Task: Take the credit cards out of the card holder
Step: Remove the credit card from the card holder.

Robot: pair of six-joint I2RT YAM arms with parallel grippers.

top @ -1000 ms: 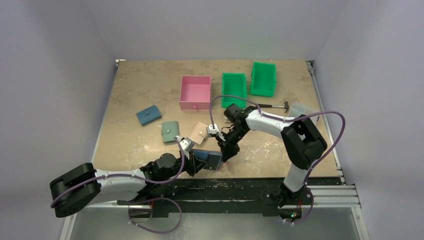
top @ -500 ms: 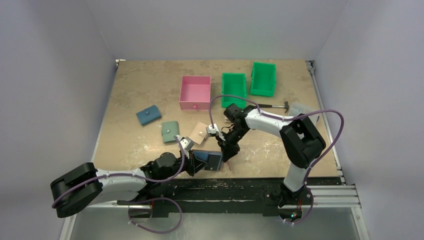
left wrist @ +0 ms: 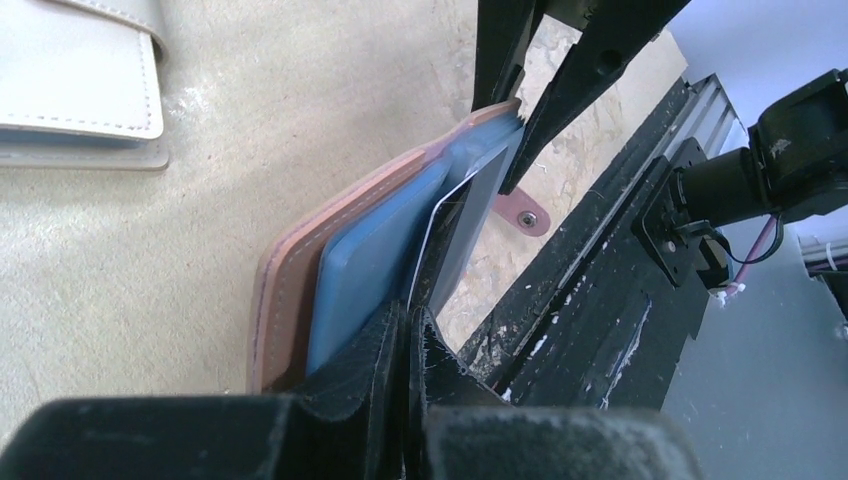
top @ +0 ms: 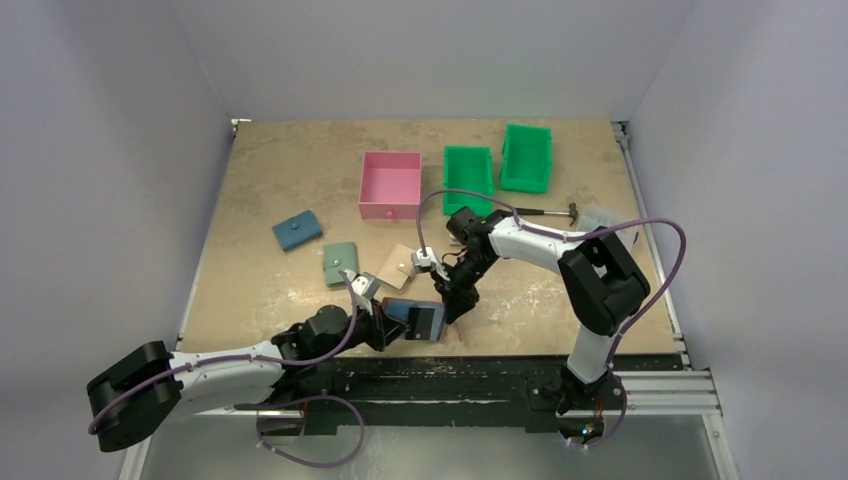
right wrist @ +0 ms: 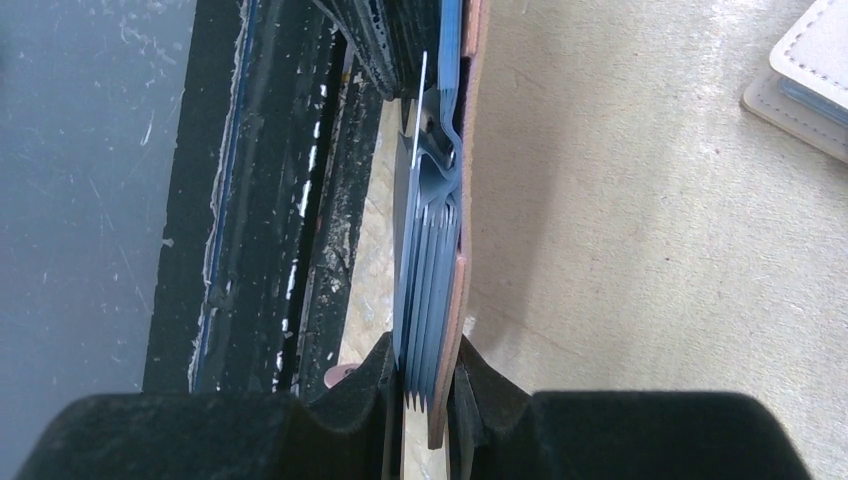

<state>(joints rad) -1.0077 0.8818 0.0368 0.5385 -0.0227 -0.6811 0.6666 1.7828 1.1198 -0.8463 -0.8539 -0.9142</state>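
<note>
The reddish-brown card holder (top: pixel 425 318) with light blue lining stands on edge near the table's front edge, held between both arms. In the left wrist view its leather cover (left wrist: pixel 290 290) faces the table, and a thin credit card (left wrist: pixel 437 262) sticks out of the blue pockets. My left gripper (left wrist: pixel 408 325) is shut on that card's end. My right gripper (right wrist: pixel 432 385) is shut on the card holder (right wrist: pixel 461 290), clamping the leather and the pleated pockets together. The card's thin edge (right wrist: pixel 421 100) shows beyond them. From above, the left gripper (top: pixel 383 318) and the right gripper (top: pixel 452 305) flank the holder.
A beige wallet (top: pixel 398 264) lies just behind the holder, with a sage green wallet (top: pixel 340 262) and a blue wallet (top: pixel 297 232) further left. A pink box (top: pixel 390 185) and two green bins (top: pixel 468 170) stand at the back. A black rail (top: pixel 450 370) runs along the front edge.
My left gripper's jaws have closed onto the card, and the left arm has shifted slightly to the left. The right arm and the holder have stayed put.
</note>
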